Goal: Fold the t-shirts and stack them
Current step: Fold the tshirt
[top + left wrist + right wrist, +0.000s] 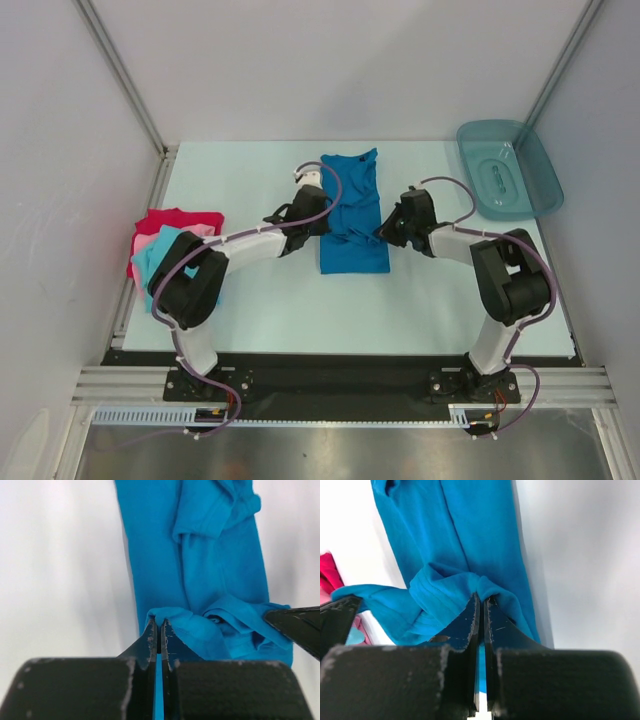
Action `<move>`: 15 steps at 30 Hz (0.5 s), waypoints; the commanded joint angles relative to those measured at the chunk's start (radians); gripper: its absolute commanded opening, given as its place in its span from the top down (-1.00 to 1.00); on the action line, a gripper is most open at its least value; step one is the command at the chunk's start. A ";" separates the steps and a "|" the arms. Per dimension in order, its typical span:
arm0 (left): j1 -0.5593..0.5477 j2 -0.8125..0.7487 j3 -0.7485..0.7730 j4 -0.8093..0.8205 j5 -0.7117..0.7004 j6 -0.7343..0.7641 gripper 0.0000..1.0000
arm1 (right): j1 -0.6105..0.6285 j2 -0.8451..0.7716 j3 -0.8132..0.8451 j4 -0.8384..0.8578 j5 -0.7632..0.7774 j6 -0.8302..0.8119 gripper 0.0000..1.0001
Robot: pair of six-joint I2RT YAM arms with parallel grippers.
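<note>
The medium blue t-shirt (352, 215) lies as a long narrow strip in the middle of the table, its middle bunched up between my grippers. My left gripper (322, 221) is shut on a fold at its left edge; the left wrist view shows blue cloth (210, 555) pinched between the jaws (160, 625). My right gripper (383, 234) is shut on a fold at its right edge, seen close in the right wrist view (481, 600). The red (165, 220), pink (150, 243) and light turquoise (152, 262) t-shirts lie piled at the table's left edge.
A teal translucent plastic tray (508, 168) sits at the back right corner. Grey walls with metal posts close in the table on both sides and behind. The left arm reaches over the pile of shirts.
</note>
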 commanded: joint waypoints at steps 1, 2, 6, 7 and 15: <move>0.018 0.014 0.073 0.016 0.011 0.033 0.99 | -0.017 0.033 0.064 0.032 0.003 -0.008 1.00; 0.020 0.017 0.081 0.010 0.014 0.033 0.97 | -0.020 0.044 0.091 0.028 0.002 -0.005 1.00; 0.024 0.037 0.117 -0.002 0.021 0.038 0.83 | -0.023 0.070 0.159 0.003 0.003 -0.003 1.00; 0.026 0.039 0.121 -0.004 0.023 0.039 0.78 | -0.023 0.073 0.167 -0.001 0.003 -0.005 0.99; 0.029 0.048 0.111 -0.009 0.028 0.038 -0.26 | -0.026 0.081 0.177 -0.008 0.008 -0.006 0.56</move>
